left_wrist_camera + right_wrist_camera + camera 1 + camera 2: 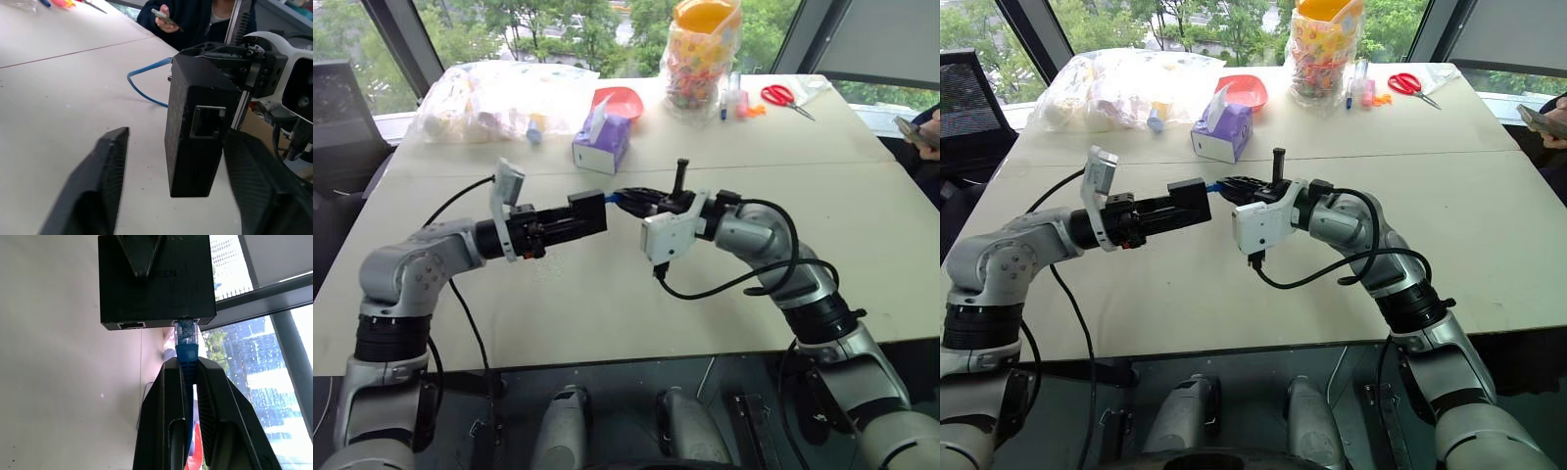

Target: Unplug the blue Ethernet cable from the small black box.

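The small black box (195, 132) hangs above the table between the two fingers of my left gripper (592, 211). That gripper is open: one finger (100, 181) stands clear of the box and the other (259, 186) lies close beside it. The blue Ethernet cable (187, 350) is plugged into a port on the box (156, 279). My right gripper (188, 363) is shut on the cable just behind its plug. More blue cable (142, 90) loops over the table behind the box. The two grippers meet nose to nose at mid-table.
On the beige table (607, 304), a purple tissue box (600, 142) and a red bowl (619, 100) stand beyond the grippers. Further back are a clear plastic bag (499, 98), a jar of coloured items (703, 54) and red scissors (785, 97). A person holding a phone (166, 17) sits at the right edge.
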`<action>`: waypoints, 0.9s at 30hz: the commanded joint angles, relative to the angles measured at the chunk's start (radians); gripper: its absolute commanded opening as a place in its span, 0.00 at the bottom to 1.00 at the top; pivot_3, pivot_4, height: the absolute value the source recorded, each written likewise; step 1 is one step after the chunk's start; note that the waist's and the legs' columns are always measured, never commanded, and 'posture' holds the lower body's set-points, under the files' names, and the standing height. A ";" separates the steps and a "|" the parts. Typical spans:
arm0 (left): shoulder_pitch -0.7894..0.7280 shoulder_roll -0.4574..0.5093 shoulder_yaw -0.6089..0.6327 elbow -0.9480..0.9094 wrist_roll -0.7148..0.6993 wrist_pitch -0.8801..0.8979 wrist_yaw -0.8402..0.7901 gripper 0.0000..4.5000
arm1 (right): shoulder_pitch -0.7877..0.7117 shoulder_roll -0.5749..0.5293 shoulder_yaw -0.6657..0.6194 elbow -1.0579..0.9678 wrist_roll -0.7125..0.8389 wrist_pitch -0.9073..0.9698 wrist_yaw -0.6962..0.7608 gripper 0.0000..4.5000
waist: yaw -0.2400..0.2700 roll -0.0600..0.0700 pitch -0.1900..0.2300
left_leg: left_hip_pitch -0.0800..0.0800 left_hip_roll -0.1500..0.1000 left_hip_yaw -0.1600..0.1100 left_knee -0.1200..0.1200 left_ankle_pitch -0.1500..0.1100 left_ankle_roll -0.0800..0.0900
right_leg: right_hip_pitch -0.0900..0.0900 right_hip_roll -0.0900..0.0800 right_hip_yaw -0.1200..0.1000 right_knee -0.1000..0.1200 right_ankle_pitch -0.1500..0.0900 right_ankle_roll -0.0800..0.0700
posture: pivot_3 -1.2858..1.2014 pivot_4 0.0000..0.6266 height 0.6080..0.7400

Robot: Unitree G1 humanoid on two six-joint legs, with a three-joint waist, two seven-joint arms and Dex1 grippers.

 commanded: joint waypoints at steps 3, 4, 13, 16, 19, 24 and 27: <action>-0.022 0.005 -0.004 -0.019 0.010 -0.011 -0.021 0.11 | -0.015 -0.011 -0.009 -0.058 0.045 0.025 0.040 0.00 | 0.000 0.000 0.000 | 0.000 0.000 0.000 0.000 0.000 0.000 | 0.000 0.000 0.000 0.000 0.000 0.000 | 0.52 0.24 0.96; -0.020 0.012 -0.011 -0.026 0.010 -0.006 -0.033 0.11 | -0.019 -0.012 -0.008 -0.061 0.052 0.029 0.050 0.00 | 0.000 0.000 0.000 | 0.000 0.000 0.000 0.000 0.000 0.000 | 0.000 0.000 0.000 0.000 0.000 0.000 | 0.52 0.24 0.96; 0.031 0.096 -0.050 -0.052 0.076 -0.121 -0.206 0.11 | -0.041 -0.045 -0.059 -0.186 0.460 0.494 0.384 0.50 | 0.000 0.000 0.000 | 0.000 0.000 0.000 0.000 0.000 0.000 | 0.000 0.000 0.000 0.000 0.000 0.000 | 0.52 0.24 0.96; 0.030 0.124 -0.053 -0.045 0.087 -0.156 -0.273 0.11 | -0.086 -0.071 -0.117 -0.253 0.699 0.826 0.466 0.83 | 0.002 0.000 0.000 | 0.000 0.000 0.000 0.001 0.000 0.000 | 0.000 0.000 0.000 0.000 0.000 0.000 | 0.52 0.24 0.96; 0.032 0.144 -0.055 -0.046 0.095 -0.185 -0.331 0.11 | -0.136 -0.090 -0.170 -0.264 0.893 1.099 0.499 0.98 | 0.002 0.000 0.000 | 0.000 0.001 0.000 0.001 0.000 0.000 | 0.000 -0.001 0.000 0.001 0.000 -0.001 | 0.52 0.24 0.96; 0.026 0.154 -0.060 -0.045 0.098 -0.202 -0.380 0.11 | -0.191 -0.037 -0.226 -0.201 1.069 1.424 0.407 0.98 | 0.000 0.000 0.000 | 0.000 0.001 0.000 0.001 0.000 0.000 | 0.000 -0.001 0.000 0.001 0.000 -0.001 | 0.52 0.24 0.96; 0.017 0.150 -0.064 -0.047 0.100 -0.202 -0.383 0.11 | -0.194 -0.018 -0.230 -0.198 1.126 1.492 0.391 0.98 | 0.001 0.000 0.000 | -0.001 0.001 0.000 0.001 0.000 0.000 | -0.001 -0.001 0.000 0.001 0.000 -0.001 | 0.52 0.24 0.96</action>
